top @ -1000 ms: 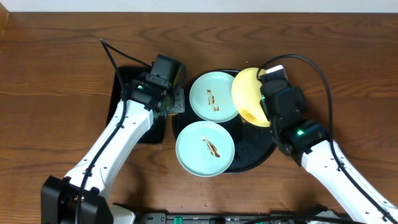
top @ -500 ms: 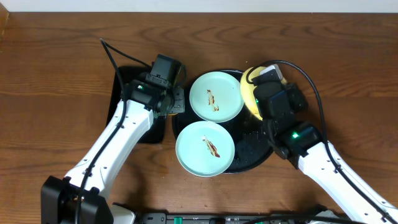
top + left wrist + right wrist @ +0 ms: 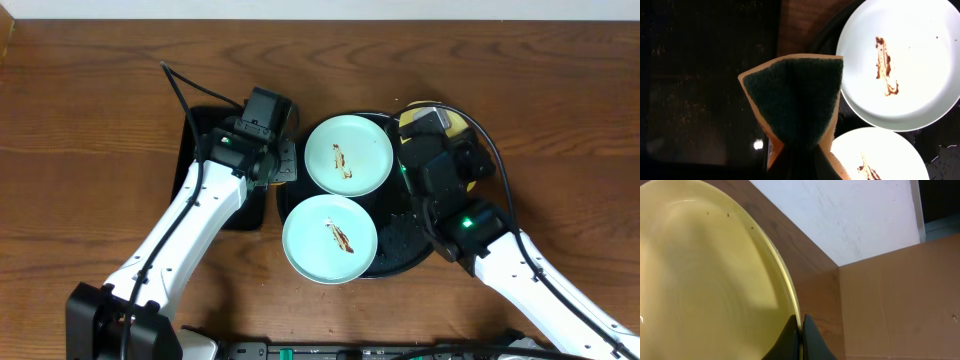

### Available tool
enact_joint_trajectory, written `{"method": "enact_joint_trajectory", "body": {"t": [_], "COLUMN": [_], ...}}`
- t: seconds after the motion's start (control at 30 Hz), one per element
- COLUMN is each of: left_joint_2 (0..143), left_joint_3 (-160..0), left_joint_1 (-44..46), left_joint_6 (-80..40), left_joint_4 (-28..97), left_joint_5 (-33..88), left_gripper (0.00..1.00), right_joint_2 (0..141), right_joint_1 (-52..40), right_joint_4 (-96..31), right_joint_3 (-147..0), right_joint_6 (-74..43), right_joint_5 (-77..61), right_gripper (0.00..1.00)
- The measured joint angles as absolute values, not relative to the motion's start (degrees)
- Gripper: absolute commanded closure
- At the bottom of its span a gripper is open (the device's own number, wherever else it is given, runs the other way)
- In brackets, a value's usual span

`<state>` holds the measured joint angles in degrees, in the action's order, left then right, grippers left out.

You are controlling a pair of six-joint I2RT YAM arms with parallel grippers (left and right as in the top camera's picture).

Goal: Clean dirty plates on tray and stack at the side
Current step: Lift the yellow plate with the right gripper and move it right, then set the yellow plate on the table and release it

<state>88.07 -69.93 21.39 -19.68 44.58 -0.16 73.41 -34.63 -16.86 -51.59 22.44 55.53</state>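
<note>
Two smeared aqua plates [image 3: 348, 155] [image 3: 329, 238] on the round black tray [image 3: 405, 250], right fingers [image 3: 790, 335] pinching the rim of the yellow plate [image 3: 705, 270] at the tray's far right edge, left fingers [image 3: 800, 162] pinching a sponge [image 3: 797, 95] just beside the tray.

Tray [image 3: 405, 250]: glossy blk. Far plate [image 3: 365, 160] & near plate [image 3: 310, 245] on it: aqua, brown smears. Right-rim plate [image 3: 705, 270]: yellow, poss. dk specks. Sponge [image 3: 797, 95]: dk green/orange.
</note>
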Motion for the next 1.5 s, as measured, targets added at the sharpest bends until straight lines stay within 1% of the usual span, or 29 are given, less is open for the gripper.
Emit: {"method": "enact_joint_trajectory", "body": {"t": [0.23,0.33,0.53,0.67,0.7,0.73,0.87,1.03,1.23,1.43,1.5], "left_joint_2": [88.07,88.07,88.07,88.07,88.07,88.07,88.07,88.07,88.07,88.07,88.07], "left_joint_3": [-69.93,-69.93,-69.93,-69.93,-69.93,-69.93,-69.93,-69.93,-69.93,-69.93,-69.93], "left_joint_1": [21.39,21.39,21.39,21.39,21.39,21.39,21.39,21.39,21.39,21.39,21.39], "left_joint_6": [-19.68,-19.68,-19.68,-19.68,-19.68,-19.68,-19.68,-19.68,-19.68,-19.68,-19.66], "left_joint_4": [44.58,44.58,44.58,44.58,44.58,44.58,44.58,44.58,44.58,44.58,44.58], "left_joint_5": [-0.16,-0.16,-0.16,-0.16,-0.16,-0.16,-0.16,-0.16,-0.16,-0.16,-0.16], "left_gripper": [0.93,0.92,0.93,0.93,0.93,0.92,0.92,0.93,0.92,0.93,0.92], "right_joint_2": [73.41,73.41,73.41,73.41,73.41,73.41,73.43,74.43,81.28,87.02,87.83], "right_joint_1": [-34.13,-31.53,-21.21,-11.0,-9.65,-5.08,5.5,15.66,22.9,25.06,25.06], "right_joint_4": [-19.77,-21.23,-21.85,-24.69,-25.17,-26.81,-28.95,-28.86,-26.98,-24.05,-23.94], "right_joint_3": [-51.59,-51.59,-51.59,-51.59,-51.59,-51.59,-51.59,-51.59,-51.62,-51.59,-51.59], "right_joint_6": [14.96,9.67,0.99,-3.75,-4.34,-7.05,-13.37,-17.74,-19.31,-19.84,-19.99], "right_joint_5": [53.1,49.39,45.74,41.04,40.18,38.28,33.74,27.05,19.68,14.55,13.37], "right_gripper": [0.99,0.99,0.99,0.99,0.99,0.99,0.99,0.99,0.99,0.98,0.93]}}
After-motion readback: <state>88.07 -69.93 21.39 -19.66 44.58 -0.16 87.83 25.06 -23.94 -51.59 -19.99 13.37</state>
